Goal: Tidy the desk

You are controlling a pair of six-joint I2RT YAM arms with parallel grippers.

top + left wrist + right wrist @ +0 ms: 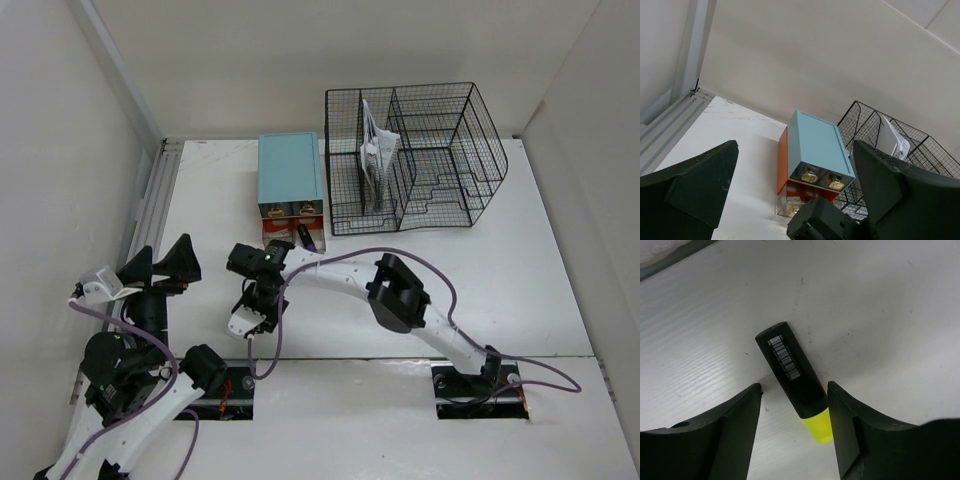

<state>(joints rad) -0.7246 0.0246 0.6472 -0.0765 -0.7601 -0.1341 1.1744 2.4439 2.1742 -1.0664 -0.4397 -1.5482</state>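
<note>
On the white desk (500, 290) lies a black highlighter (790, 372) with a yellow cap, flat on the surface. My right gripper (794, 390) points down over it with a finger on each side. The jaws are open: the right finger is close against the barrel and a gap shows on the left. From above, the right gripper (255, 300) sits left of centre and hides the highlighter. My left gripper (160, 262) hovers wide open near the left edge, holding nothing.
A teal-topped orange drawer box (290, 170) stands at the back, its lower clear drawer (293, 232) pulled out with a dark item inside. Right of it is a black wire mesh rack (415, 155) holding papers (376, 160). A grey rail (150, 200) runs along the left edge.
</note>
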